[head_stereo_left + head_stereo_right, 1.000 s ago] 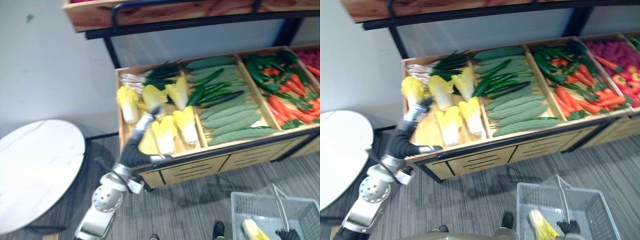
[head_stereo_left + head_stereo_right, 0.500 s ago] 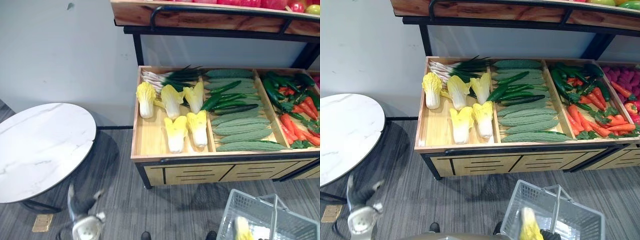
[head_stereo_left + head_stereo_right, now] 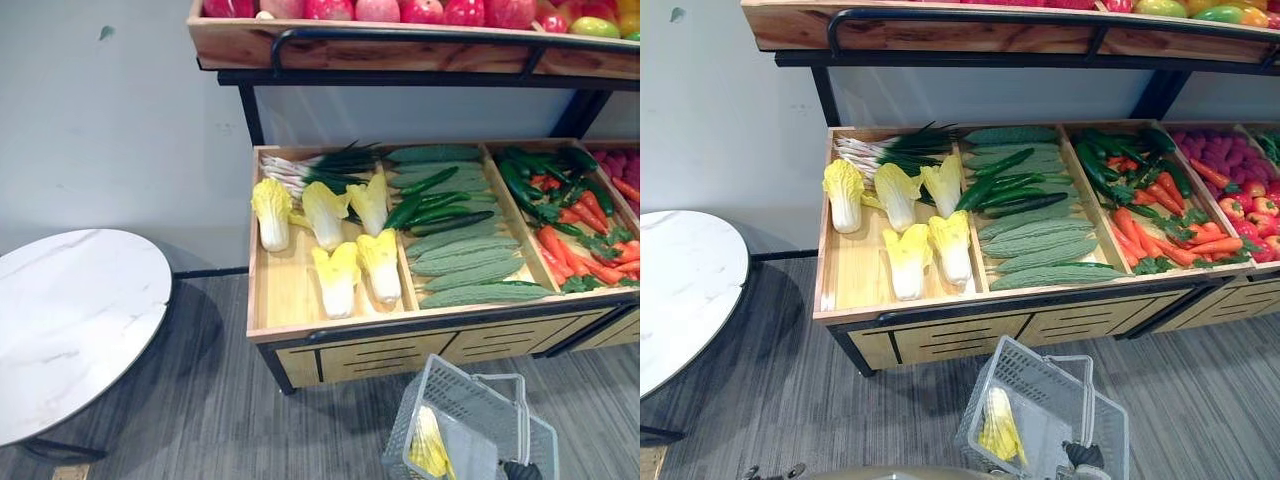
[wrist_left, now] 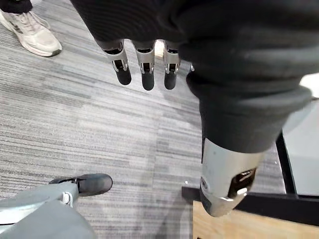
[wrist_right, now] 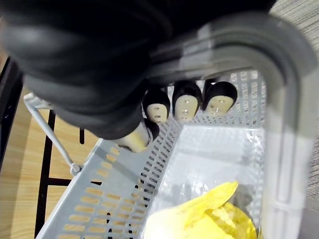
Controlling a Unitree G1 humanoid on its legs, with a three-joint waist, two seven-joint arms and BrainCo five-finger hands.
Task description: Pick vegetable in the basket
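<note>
By the vegetable stand point(image 3: 855, 270), right fingers point(image 5: 185, 104) clasp the basket point(image 3: 1032, 372); left fingers point(image 4: 147, 74) hang straight.

The basket point(image 3: 1025, 375), at five o'clock in the head view, is pale grey plastic, its slotted walls matt and its handle point(image 5: 285, 129) smooth with a dull sheen. The yellow cabbage point(image 5: 209, 215) inside looks crinkled and waxy. At one o'clock the produce tray point(image 3: 285, 290) is pale matt wood, edged by a black satin metal rail point(image 3: 440, 322). The table point(image 3: 70, 320) at eight o'clock has a glossy white marble-look top. The floor point(image 4: 75, 114) is grey, finely ribbed and matt. The left hand point(image 4: 144, 62) and right hand point(image 5: 185, 103) show brushed silvery metal fingers, smooth dark tips and ribbed matt covers
</note>
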